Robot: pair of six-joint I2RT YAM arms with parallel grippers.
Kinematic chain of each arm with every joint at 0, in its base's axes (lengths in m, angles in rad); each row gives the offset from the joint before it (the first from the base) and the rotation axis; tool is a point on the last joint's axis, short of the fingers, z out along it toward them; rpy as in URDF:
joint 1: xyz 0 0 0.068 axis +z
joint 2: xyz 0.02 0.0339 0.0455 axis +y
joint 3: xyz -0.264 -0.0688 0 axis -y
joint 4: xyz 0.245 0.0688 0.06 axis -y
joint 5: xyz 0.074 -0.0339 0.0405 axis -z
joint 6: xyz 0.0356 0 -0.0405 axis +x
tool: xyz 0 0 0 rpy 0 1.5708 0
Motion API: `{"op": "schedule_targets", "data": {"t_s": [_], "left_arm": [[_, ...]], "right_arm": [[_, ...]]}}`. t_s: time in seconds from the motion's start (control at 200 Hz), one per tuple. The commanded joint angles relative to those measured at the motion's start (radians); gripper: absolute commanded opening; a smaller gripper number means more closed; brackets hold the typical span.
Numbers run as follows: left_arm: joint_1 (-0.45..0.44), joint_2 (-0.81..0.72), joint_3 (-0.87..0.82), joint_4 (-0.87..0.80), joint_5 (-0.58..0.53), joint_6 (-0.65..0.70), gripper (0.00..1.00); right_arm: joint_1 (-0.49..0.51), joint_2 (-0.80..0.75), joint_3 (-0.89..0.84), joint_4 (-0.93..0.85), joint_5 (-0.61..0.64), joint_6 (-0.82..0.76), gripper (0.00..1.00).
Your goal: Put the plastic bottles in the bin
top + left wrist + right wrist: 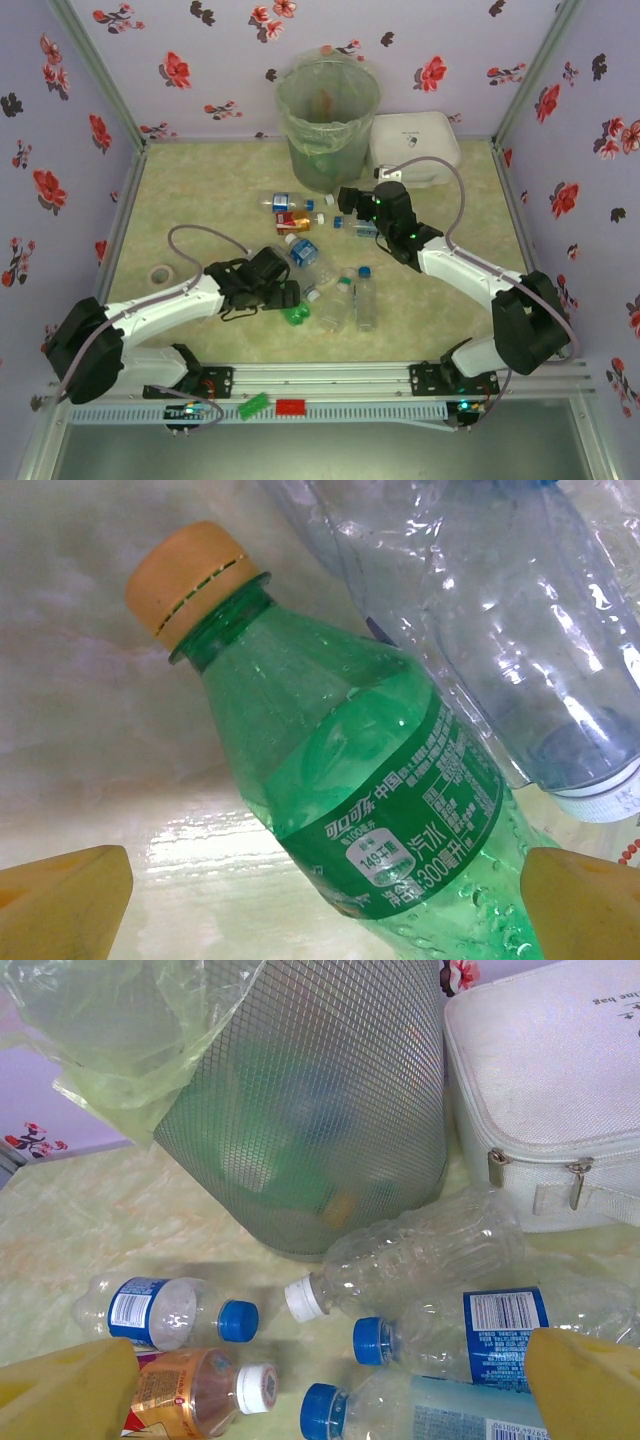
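- the step in hand, by my reading, was the start of a pick: neither arm carried anything, and most of the plastic bottles [303,253] lay loose on the counter [200,200] in front of the bin [328,110]
- the left end effector [320,905] was released, its yellow fingers [60,895] spread wide to either side of a green bottle [370,790] with a yellow cap; the bottle lay on its side between them, and no pad was seen touching it
- a clear bottle [520,630] lay against the green one's upper side, so closing would likely call for a grip on the green body alone, set low enough for the pads to get past its curve
- the right end effector [325,1400] was also released and empty, hanging above a cluster just in front of the bin's mesh wall: an orange-labelled bottle [195,1385], a blue-capped one [160,1310] and a crushed clear one with a white cap [420,1250]
- through the mesh some bottles seemed to lie in the bin already, though they were blurred
- the next move for the right arm, as i judge it, was to drop onto one bottle, clench across its body, lift above the bag-lined rim and let go over the opening
- the white box [560,1070] stood just beside the bin, so the drop needed aiming at the round opening, not the box
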Motion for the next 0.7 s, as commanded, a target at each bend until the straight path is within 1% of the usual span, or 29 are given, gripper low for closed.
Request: {"op": "schedule_targets", "data": {"t_s": [0.0, 0.12, 0.24, 0.365, 0.575, 0.695], "left_arm": [[-0.002, 0.038, 0.006, -0.079, -0.061, 0.052, 1.00], [0.011, 0.038, 0.001, -0.129, -0.117, 0.091, 1.00], [0.028, 0.018, -0.010, -0.130, -0.138, 0.099, 1.00], [0.030, 0.019, -0.016, -0.092, -0.138, 0.102, 1.00], [0.030, 0.077, -0.033, 0.007, -0.118, 0.093, 0.98], [0.031, 0.115, -0.038, 0.041, -0.099, 0.093, 0.93]], "right_arm": [[0.006, 0.018, 0.035, 0.006, 0.015, -0.004, 1.00], [0.006, 0.024, 0.038, 0.002, 0.016, -0.011, 1.00], [0.006, 0.031, 0.040, 0.005, 0.016, -0.010, 1.00], [0.006, 0.040, 0.041, 0.006, 0.010, -0.006, 1.00], [0.006, 0.041, 0.046, -0.005, 0.012, -0.013, 1.00], [0.006, 0.037, 0.045, -0.010, 0.015, -0.014, 1.00]]}}
